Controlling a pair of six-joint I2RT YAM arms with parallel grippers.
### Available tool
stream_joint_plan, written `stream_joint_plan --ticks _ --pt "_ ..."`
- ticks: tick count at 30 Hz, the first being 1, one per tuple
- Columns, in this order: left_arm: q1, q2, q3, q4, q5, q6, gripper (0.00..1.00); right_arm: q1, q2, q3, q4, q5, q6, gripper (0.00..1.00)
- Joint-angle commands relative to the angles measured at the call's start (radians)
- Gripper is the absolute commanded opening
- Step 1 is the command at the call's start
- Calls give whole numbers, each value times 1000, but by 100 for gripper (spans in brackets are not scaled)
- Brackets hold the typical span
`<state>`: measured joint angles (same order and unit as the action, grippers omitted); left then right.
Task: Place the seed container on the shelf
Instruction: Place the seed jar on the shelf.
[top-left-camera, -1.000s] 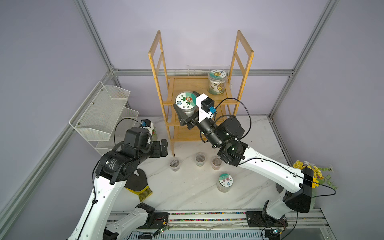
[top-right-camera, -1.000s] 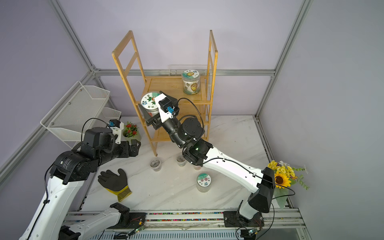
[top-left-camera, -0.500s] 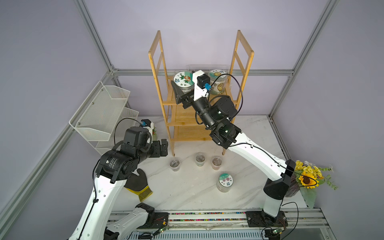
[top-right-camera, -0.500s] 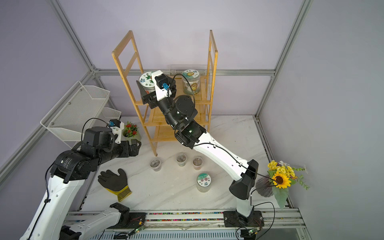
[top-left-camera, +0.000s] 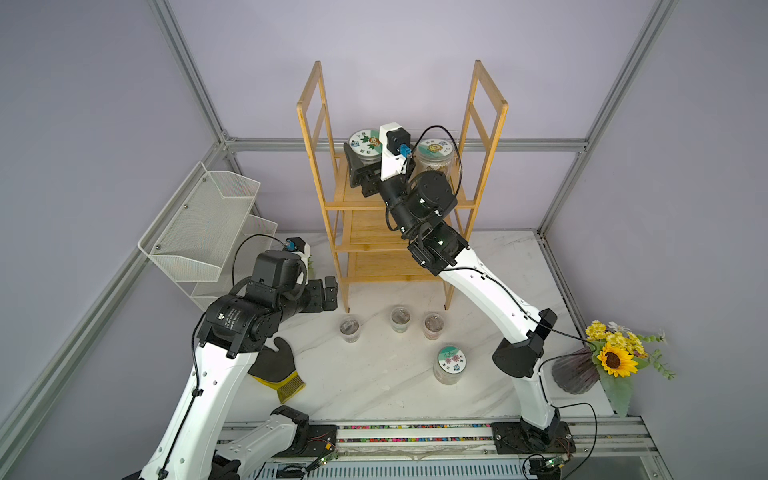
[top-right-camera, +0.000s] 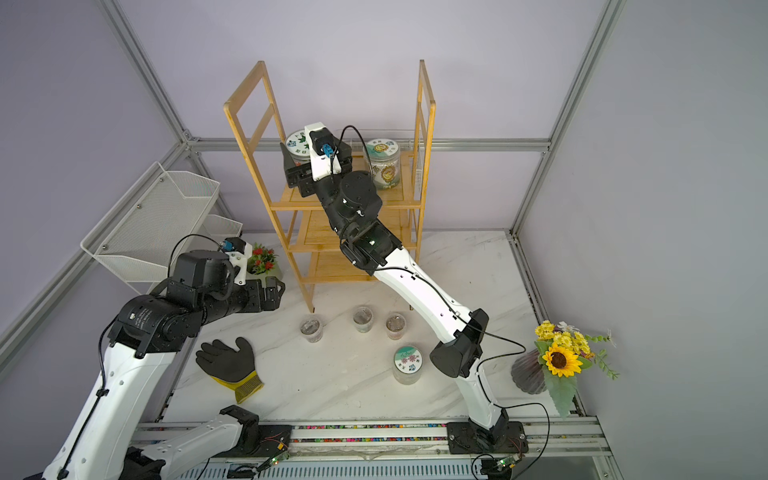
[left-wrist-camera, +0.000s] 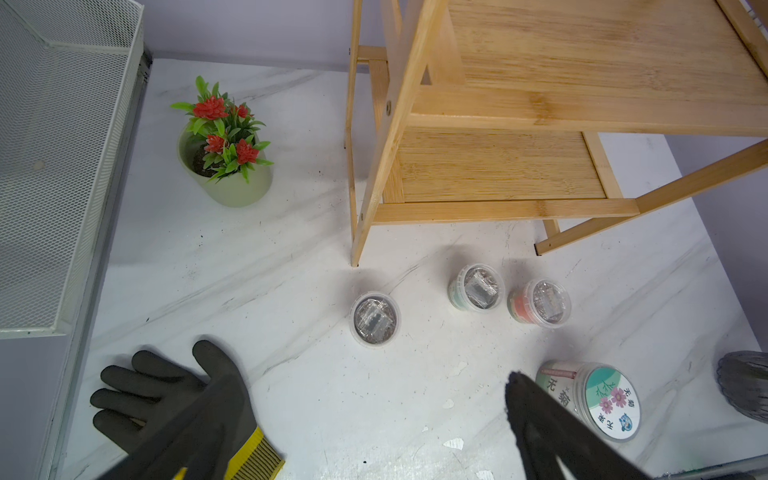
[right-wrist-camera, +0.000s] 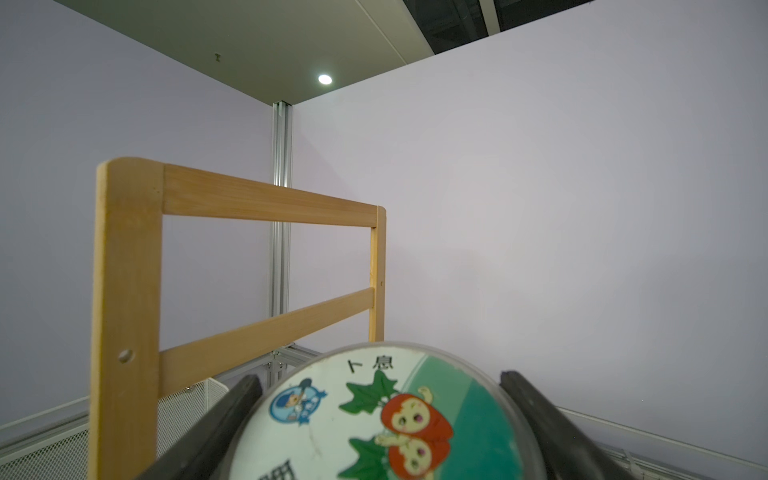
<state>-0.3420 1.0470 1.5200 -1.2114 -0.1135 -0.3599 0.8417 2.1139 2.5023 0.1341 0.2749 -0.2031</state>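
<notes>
- Right gripper (top-left-camera: 368, 160) clamps the seed container (top-left-camera: 365, 142) by its sides, lid up.
- Container is at the top-tier level of the shelf (top-left-camera: 353, 205), beside a second jar (top-left-camera: 434, 158); contact with the tier unclear.
- Left gripper (top-left-camera: 330, 291) is spread wide, empty, above the table (top-left-camera: 374, 386).

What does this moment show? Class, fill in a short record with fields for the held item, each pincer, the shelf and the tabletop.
held item: seed container, upright, cartoon fruit-and-leaf lid
right pincer: closed on the container's sides, at the top tier's level
left pincer: open, empty, above the table
shelf: second jar stands on the top tier
tabletop: lidded jar, three small cups, black glove
</notes>
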Motion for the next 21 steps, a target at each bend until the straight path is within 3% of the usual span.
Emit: stream_joint_plan --ticks 1,21 --pt "9 -4 15 40 14 -13 100 -11 29 78 13 4 26 29" --pt "24 -18 6 34 23 -10 100 -26 161 161 72 28 71 27"
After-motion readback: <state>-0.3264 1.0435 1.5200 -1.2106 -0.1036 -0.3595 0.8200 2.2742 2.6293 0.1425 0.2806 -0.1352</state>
